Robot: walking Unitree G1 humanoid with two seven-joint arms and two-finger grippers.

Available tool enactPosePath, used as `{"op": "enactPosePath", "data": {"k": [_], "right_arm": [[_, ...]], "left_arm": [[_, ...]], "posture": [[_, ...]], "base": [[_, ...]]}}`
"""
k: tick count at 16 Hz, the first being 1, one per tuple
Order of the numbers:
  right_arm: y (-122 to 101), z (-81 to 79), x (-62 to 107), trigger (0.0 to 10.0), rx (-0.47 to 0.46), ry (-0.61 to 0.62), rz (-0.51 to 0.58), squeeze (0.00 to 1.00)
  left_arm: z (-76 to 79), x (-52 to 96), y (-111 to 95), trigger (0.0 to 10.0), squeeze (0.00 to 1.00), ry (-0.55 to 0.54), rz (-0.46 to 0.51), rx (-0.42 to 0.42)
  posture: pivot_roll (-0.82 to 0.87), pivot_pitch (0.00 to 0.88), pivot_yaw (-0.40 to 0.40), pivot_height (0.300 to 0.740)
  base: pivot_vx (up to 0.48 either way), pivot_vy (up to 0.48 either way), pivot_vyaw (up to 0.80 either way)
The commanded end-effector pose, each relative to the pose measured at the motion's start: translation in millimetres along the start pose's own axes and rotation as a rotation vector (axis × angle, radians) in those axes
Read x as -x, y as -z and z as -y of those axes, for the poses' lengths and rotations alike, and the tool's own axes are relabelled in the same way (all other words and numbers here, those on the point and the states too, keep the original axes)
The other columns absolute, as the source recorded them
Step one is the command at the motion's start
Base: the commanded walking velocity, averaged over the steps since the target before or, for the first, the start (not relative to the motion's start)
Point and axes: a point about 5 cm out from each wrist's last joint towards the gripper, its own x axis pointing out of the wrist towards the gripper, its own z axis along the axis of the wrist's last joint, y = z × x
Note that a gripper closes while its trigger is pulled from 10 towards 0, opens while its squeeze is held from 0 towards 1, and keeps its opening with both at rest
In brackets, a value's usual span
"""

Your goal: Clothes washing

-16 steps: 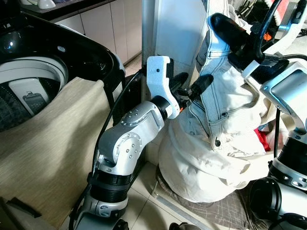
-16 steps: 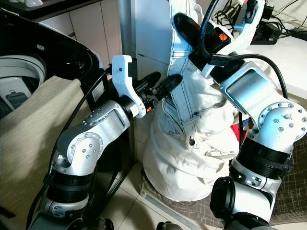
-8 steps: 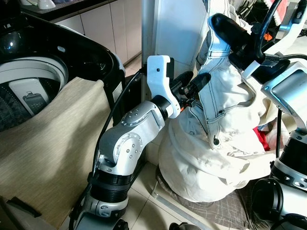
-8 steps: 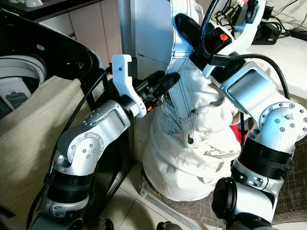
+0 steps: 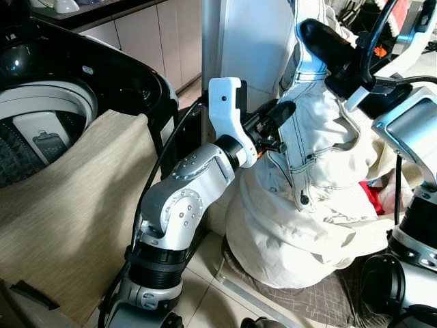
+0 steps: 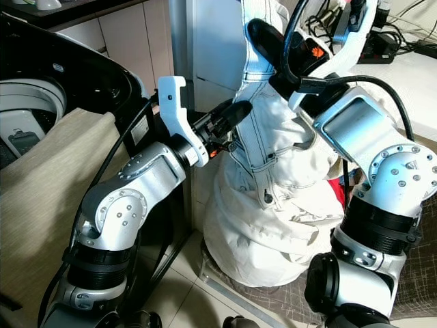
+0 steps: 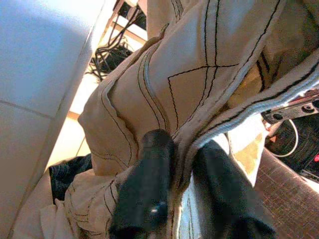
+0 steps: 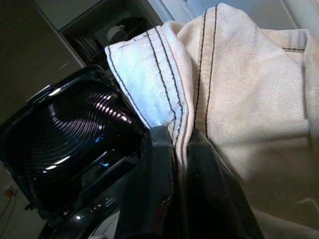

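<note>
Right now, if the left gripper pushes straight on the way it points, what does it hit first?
The left gripper is already shut on a seam of the cream jacket, so it would press further into that cloth. What lies behind the fabric can't be told.

Pale cabinet doors point(image 5: 147, 34) along back, white panel point(image 5: 249, 41) behind, light tiled floor point(image 5: 208, 290), woven grey mat point(image 5: 300, 304), daylight bright.
</note>
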Motion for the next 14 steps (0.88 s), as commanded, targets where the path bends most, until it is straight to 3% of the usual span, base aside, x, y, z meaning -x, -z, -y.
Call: {"op": "enactPosePath", "data": {"k": [1, 5, 6, 7, 8, 9, 11, 12, 13, 14], "right_arm": [[-6.7, -5.7, 3.9, 0.0, 0.013, -0.035, 0.036, 0.0], [-6.9, -5.8, 3.7, 0.0, 0.018, -0.033, 0.037, 0.0], [-7.0, -5.3, 3.6, 5.3, 0.034, -0.024, 0.033, 0.0], [-7.0, -4.6, 3.7, 10.0, 0.04, -0.015, 0.03, 0.16], [-6.7, -5.5, 3.9, 10.0, 0.038, -0.032, 0.032, 1.0], [-7.7, -5.9, 6.0, 10.0, 0.07, -0.037, 0.022, 1.0], [-16.1, -13.6, 14.9, 10.0, 0.178, -0.091, 0.007, 1.0], [-17.8, -15.6, 16.4, 10.0, 0.204, -0.103, 0.003, 1.0], [-20.2, -18.9, 19.7, 10.0, 0.255, -0.118, -0.013, 0.59], [-21.4, -20.9, 22.7, 10.0, 0.297, -0.132, -0.027, 0.0]], "left_arm": [[10.1, -6.5, -8.8, 0.0, 0.0, 0.025, 0.053, 0.026], [9.8, -5.7, -14.1, 0.0, 0.0, 0.03, 0.088, 0.036], [9.8, -3.4, -20.5, 0.0, 0.0, 0.048, 0.123, 0.037], [9.3, -1.8, -24.3, 0.0, 0.0, 0.054, 0.142, 0.035], [7.6, 1.6, -34.1, 0.0, 0.0, 0.054, 0.2, 0.022], [4.4, 7.7, -52.3, 0.0, 0.0, 0.052, 0.282, 0.034], [-6.3, 27.6, -98.6, 0.0, 0.0, 0.053, 0.472, -0.057], [-9.3, 31.4, -106.6, 0.0, 0.0, 0.043, 0.503, -0.075], [-19.6, 41.6, -128.9, 0.0, 0.0, 0.004, 0.568, -0.14], [-31.4, 51.8, -155.6, 0.0, 0.0, -0.06, 0.615, -0.239]], "posture": [[-0.1, 0.034, -0.04, 0.74], [-0.1, 0.032, -0.038, 0.74], [-0.1, 0.031, -0.036, 0.74], [-0.1, 0.031, -0.036, 0.74], [-0.11, 0.029, -0.035, 0.74], [-0.1, 0.03, -0.035, 0.74], [-0.1, 0.029, -0.037, 0.74], [-0.1, 0.029, -0.038, 0.74], [-0.1, 0.031, -0.037, 0.74], [-0.09, 0.028, -0.039, 0.74]], "base": [[0.0, 0.0, 0.0], [0.0, 0.0, 0.0], [0.0, 0.0, 0.0], [0.0, 0.0, 0.0], [0.0, 0.0, 0.0], [0.0, 0.0, 0.0], [0.0, 0.0, 0.0], [0.0, 0.0, 0.0], [0.0, 0.0, 0.0], [0.0, 0.0, 0.0]]}}
